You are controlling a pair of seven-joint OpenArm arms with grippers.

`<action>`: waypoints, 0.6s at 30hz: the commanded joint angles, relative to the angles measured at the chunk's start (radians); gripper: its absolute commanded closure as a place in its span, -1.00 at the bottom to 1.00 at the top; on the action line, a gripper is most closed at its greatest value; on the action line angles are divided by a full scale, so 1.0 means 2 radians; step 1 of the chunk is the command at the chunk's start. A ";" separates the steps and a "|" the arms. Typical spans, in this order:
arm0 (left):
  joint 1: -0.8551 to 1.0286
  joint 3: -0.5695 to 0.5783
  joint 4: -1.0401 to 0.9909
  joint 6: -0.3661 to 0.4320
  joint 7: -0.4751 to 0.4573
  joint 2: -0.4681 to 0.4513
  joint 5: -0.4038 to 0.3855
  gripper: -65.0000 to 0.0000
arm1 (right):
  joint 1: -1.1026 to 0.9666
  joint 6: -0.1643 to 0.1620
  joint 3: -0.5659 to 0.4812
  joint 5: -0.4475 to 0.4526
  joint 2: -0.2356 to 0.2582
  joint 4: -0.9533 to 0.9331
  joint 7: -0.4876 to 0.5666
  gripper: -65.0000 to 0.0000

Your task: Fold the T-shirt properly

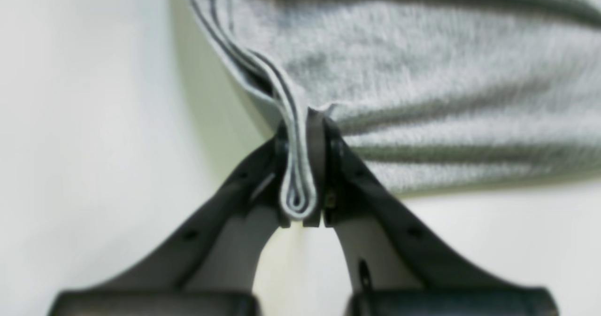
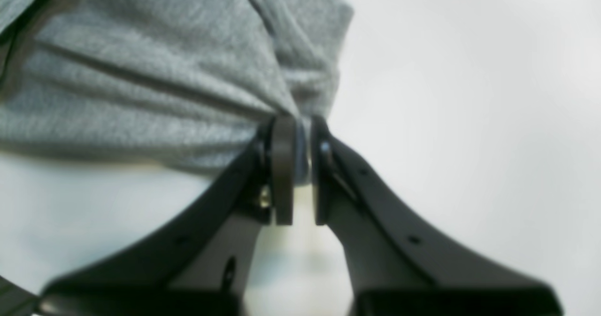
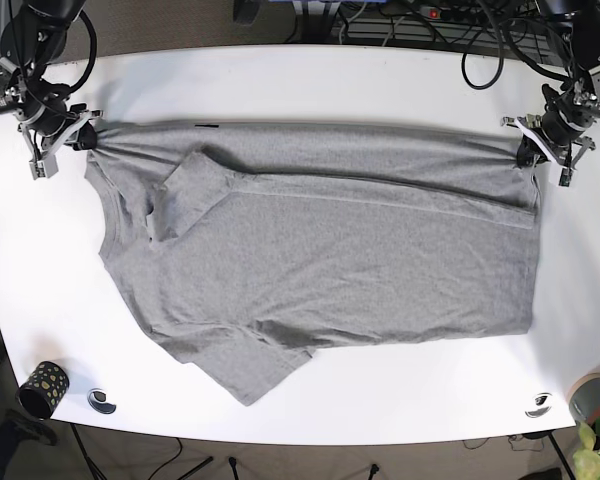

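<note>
A: Left wrist view first. What is the left tool (image 1: 304, 165) doing?

B: Its two dark, matte fingers are pressed together on a folded hem of the T-shirt (image 1: 422, 72). Several layers show edge-on between the pads, ending in a small rounded loop of pale trim. The knit looks soft and heathered grey, drawn into long ridges running away from the grip.

A: And the right tool (image 2: 296, 165)?

B: Clamped too, on a bunched corner of the same grey cloth. In the right wrist view the fabric gathers into tight creases that fan out from the pads; only a thin sliver of it sits between them. Both close views are blurred, so stitching is hard to read.

A: What does the base view add?

B: The whole layout. The T-shirt (image 3: 320, 260) lies spread on the white, smooth worktop (image 3: 310, 80), its far edge pulled taut between the right tool (image 3: 75, 135) at that view's left and the left tool (image 3: 532, 148) at its right. One sleeve is folded inward onto the body near the right tool, and the near edge ends in a loose pointed flap. A dark speckled cup (image 3: 42, 388) stands at the near left corner.
</note>
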 commanded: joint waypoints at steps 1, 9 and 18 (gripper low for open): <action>0.026 -0.020 0.031 -0.005 0.008 -0.007 0.003 1.00 | -0.020 -0.001 0.007 0.001 0.010 0.030 0.005 0.83; 0.073 -0.030 0.077 -0.005 0.040 0.002 0.002 0.71 | -0.093 -0.001 0.024 0.001 -0.022 0.104 0.004 0.83; 0.112 -0.049 0.126 -0.005 0.044 0.004 0.001 0.09 | -0.133 -0.001 0.026 0.000 -0.041 0.152 0.004 0.61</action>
